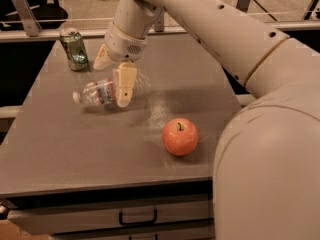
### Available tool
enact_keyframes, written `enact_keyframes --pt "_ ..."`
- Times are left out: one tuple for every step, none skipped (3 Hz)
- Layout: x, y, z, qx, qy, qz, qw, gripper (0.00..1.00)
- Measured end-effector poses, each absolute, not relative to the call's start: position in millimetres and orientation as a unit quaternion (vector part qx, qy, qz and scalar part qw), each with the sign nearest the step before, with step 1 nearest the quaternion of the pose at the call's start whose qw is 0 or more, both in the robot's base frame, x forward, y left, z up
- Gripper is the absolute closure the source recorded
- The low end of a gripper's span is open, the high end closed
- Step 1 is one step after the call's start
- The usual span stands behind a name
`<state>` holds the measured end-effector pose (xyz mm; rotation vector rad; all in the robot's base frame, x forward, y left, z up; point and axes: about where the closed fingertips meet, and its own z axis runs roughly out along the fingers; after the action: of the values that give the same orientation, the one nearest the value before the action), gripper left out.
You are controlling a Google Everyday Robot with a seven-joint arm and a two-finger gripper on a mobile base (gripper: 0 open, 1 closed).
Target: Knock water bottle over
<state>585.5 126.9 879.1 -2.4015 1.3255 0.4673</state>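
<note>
the bottle (96, 93) lies on its side on the worktop (75, 144), cap pointing left, near the can (74, 49). the gripper (110, 84) hangs over it, spread wide, one finger crossing its front, gripping nothing. the knock-over looks done.

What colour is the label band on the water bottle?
Red, white and blue, in the camera view; the claw is at the water bottle.

Grey table (60, 154) sits under the gripper (114, 74), which hangs with fingers spread over its far-left part. Nearer than the gripper there's a drawer (75, 220) with a black handle (137, 218). Beyond the gripper: pale rail (50, 33), tan floor (90, 4). Dim warm light.
</note>
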Motion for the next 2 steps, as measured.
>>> enact_keyframes --pt "587 126 888 -0.841 0.472 0.175 0.198 0.0" --pt "593 110 908 -0.819 0.489 0.186 0.236 0.0"
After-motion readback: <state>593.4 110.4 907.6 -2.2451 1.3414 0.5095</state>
